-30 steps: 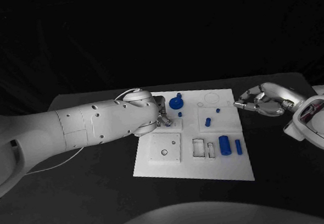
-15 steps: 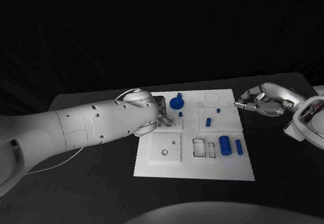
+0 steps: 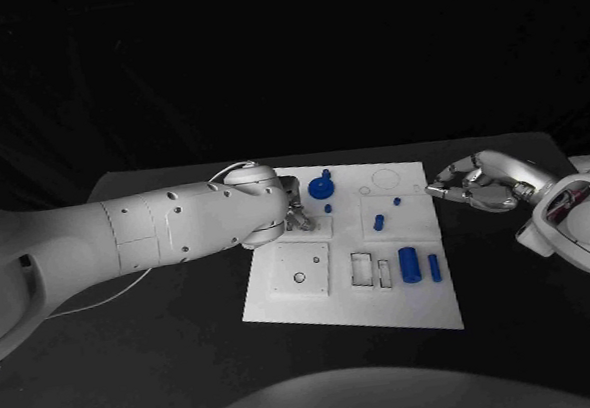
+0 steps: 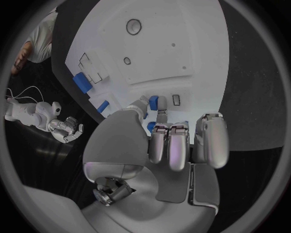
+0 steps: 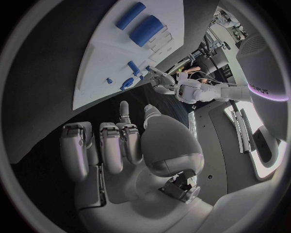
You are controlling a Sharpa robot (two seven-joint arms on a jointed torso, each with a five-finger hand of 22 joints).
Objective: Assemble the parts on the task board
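Fingers (image 4: 162, 115) of the left hand (image 4: 176, 141) pinch a small blue part (image 4: 154, 101) over the task board's (image 3: 307, 298) far left corner. Right hand (image 3: 470, 185) hovers off the board's right edge above the tabletop (image 3: 154, 352), fingers curled, holding nothing. Other blue parts (image 3: 408, 265) lie on the board.

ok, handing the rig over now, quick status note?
Left hand: over the far-left part of the task board, seems to pinch a small blue part.
Right hand: empty, just off the board's right edge.
Thick blue cylinder and thin blue pin lie loose, near right. Blue knob at the far edge.
Left to do: seat the pinched part, then the loose ones.
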